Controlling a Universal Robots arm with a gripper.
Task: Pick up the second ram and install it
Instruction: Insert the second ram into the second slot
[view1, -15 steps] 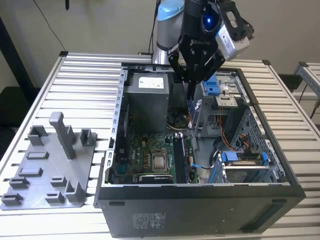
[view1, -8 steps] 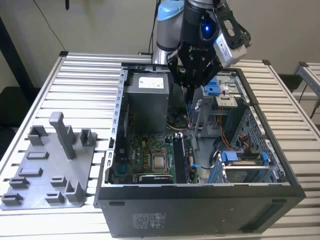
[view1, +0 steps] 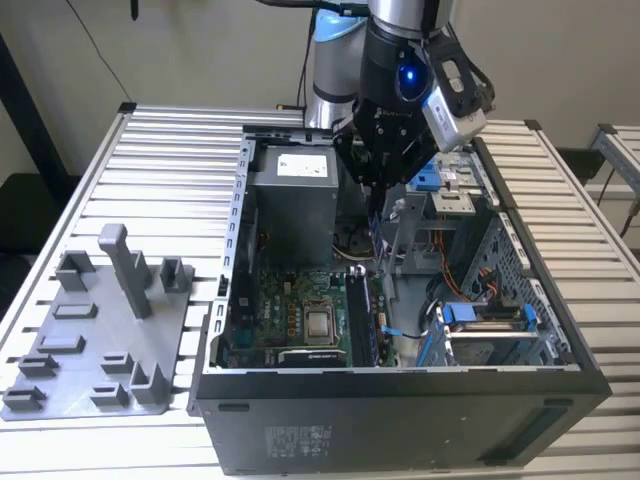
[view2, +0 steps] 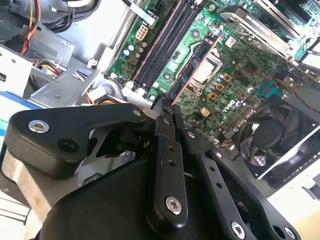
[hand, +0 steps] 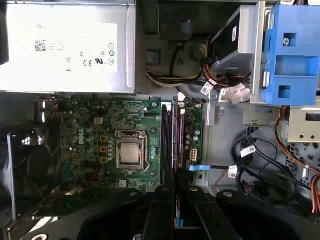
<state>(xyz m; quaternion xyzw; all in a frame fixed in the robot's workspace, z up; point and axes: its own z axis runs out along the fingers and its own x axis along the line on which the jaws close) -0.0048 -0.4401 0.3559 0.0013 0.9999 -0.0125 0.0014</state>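
You're hovering the gripper (view1: 378, 198) inside the open computer case (view1: 400, 405). Its fingers are pressing together on a thin dark board seen edge-on, and that's the second ram (view2: 197, 67), running out from the fingertips as a narrow line in the second wrist view. It's hanging over the green motherboard (hand: 95, 125) and lining up lengthwise with the long black slots (hand: 165, 137) beside the processor socket (hand: 131, 150). Whether its lower edge is touching a slot, I cannot tell. The grey power supply box (hand: 65, 45) is sitting just past the slots' far end. Out on the slatted table (view1: 150, 150), toward the exterior view's left, the grey fixture tray (view1: 90, 340) is lying well apart from the gripper.
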